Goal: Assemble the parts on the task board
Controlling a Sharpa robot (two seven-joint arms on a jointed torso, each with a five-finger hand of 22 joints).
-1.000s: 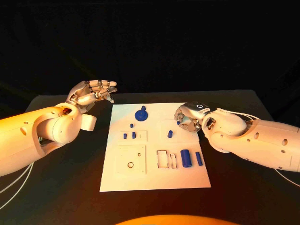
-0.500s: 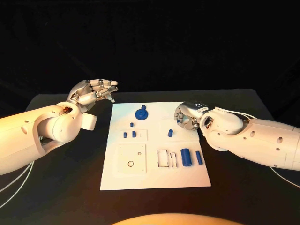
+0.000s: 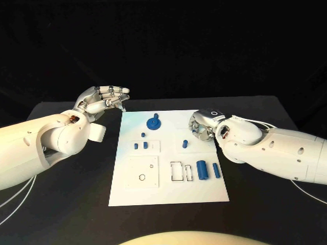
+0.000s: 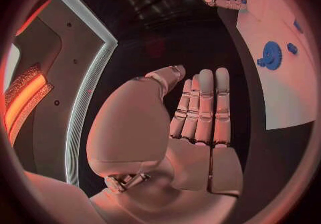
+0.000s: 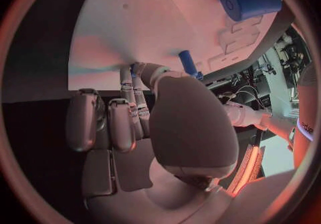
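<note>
While darkness surrounds the black table (image 3: 75, 204), the white task board (image 3: 171, 191) lies at its centre, blue parts (image 3: 203, 170) scattered on it. My left hand (image 3: 103, 100) hovers left of the board's far corner — released, fingers straight in its wrist view. My right hand (image 3: 203, 127) hangs over the right edge, empty — fingers loose near a small blue peg (image 5: 189, 64).

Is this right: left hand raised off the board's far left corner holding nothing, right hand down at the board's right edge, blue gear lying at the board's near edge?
Not quite. The blue gear lies at the task board's far edge, not its near edge; the head view shows it. The rest holds: the left hand is raised off the far left corner holding nothing, and the right hand is down at the board's right edge.
</note>
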